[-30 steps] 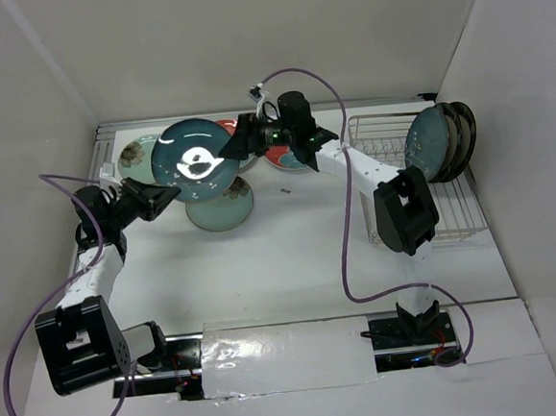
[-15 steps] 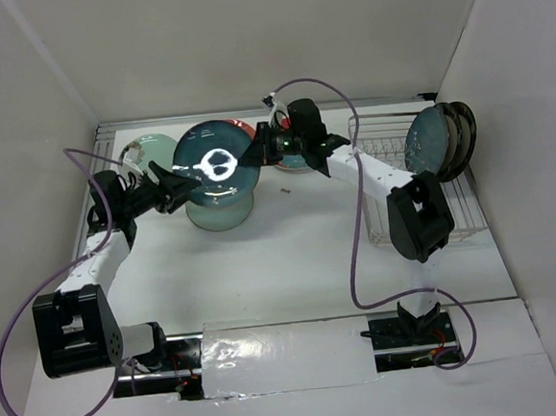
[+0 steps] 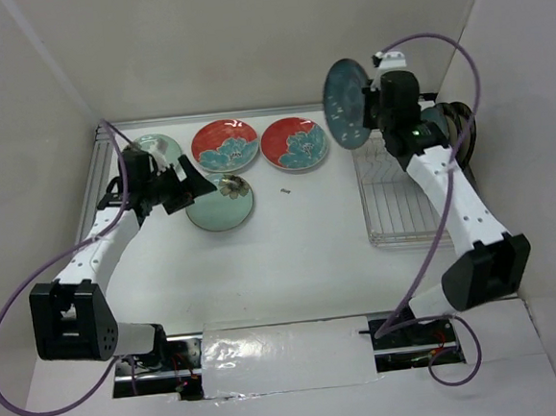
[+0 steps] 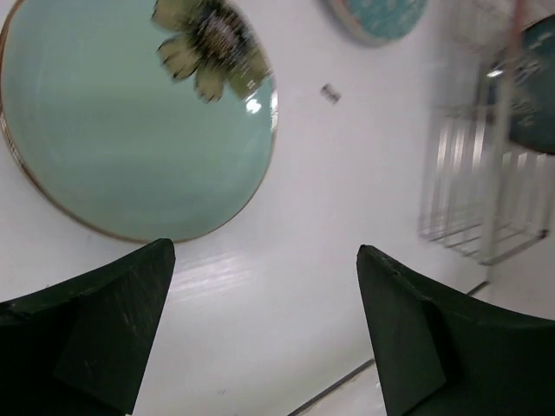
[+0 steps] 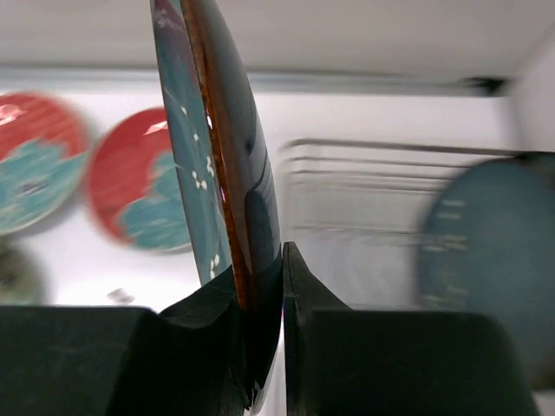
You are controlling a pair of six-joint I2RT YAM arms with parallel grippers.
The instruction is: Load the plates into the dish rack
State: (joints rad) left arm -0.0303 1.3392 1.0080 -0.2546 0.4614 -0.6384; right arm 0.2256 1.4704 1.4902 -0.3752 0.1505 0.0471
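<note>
Right gripper (image 5: pixel 260 303) is clenched on the rim of a round, glossy, speckled dark teal ceramic plate (image 5: pixel 221 173), which is held upright on edge above the far left corner of the silver wire dish rack (image 3: pixel 407 198). Left gripper (image 4: pixel 263 260) is spread wide and empty above a smooth pale mint plate (image 4: pixel 130 130) laid flat on the white table (image 3: pixel 291 245).

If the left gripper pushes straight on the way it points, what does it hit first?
Probably the rim of the pale mint plate lying flat just ahead of the open left gripper, or the bare table beside it; depth is unclear.
</note>
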